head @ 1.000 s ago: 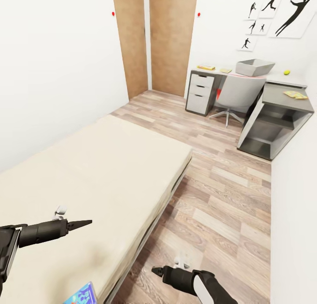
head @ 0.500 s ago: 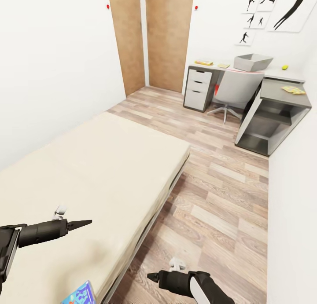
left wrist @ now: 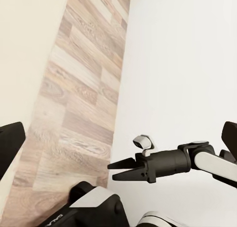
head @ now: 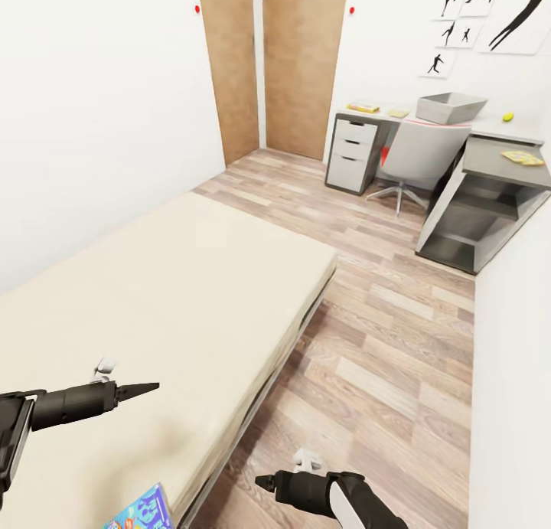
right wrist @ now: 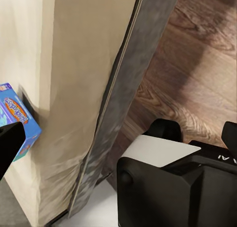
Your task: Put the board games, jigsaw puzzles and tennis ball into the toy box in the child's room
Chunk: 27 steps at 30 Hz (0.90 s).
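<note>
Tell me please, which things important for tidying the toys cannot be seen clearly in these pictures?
- Blue board game on the bed: head view, cut off by the bottom edge; cover unreadable.
- Second board game on the bed: not visible here.
- Flat items on the table: head view, too small to tell game from jigsaw.
- Toy box: its inside is hidden by its wall.

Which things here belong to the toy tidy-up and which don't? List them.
Job:
blue board game on the bed
toy box on the table
tennis ball
yellow flat toy on the table's side wing

Lying about:
office chair
drawer unit
wall pictures
</note>
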### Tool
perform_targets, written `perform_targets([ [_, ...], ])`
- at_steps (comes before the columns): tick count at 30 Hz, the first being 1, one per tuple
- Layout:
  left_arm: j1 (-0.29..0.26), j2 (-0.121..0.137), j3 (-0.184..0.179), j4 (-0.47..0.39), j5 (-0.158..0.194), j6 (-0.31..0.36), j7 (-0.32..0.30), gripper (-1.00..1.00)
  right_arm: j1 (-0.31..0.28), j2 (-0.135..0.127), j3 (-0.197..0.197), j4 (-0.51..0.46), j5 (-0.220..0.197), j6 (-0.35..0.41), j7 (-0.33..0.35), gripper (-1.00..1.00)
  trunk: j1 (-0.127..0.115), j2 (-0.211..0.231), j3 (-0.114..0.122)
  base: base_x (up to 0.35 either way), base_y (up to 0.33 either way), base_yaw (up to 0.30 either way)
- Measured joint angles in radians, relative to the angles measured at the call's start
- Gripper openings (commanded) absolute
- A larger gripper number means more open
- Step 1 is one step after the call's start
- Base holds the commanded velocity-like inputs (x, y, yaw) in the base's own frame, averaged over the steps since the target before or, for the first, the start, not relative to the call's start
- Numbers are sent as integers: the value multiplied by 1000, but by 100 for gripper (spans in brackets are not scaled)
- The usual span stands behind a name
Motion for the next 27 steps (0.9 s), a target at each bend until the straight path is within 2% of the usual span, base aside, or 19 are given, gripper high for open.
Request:
perform_targets([
  [6,0,1,0,0,0,0,0,100,0,0,0,0,-1,-2,0,100,0,0,0,0,0,158],
  [15,0,2,2,0,0,1,0,100,0,1,0,1,1,-5,0,100,0,0,0,0,0,14],
  [21,0,2,18,-1,0,2,0,100,0,0,1,0,1,-7,0,100,0,0,0,0,0,0],
  [27,0,2,22,-1,0,2,0,100,0,0,2,0,1,-13,0,100,23,-42,-19,0,0,0],
])
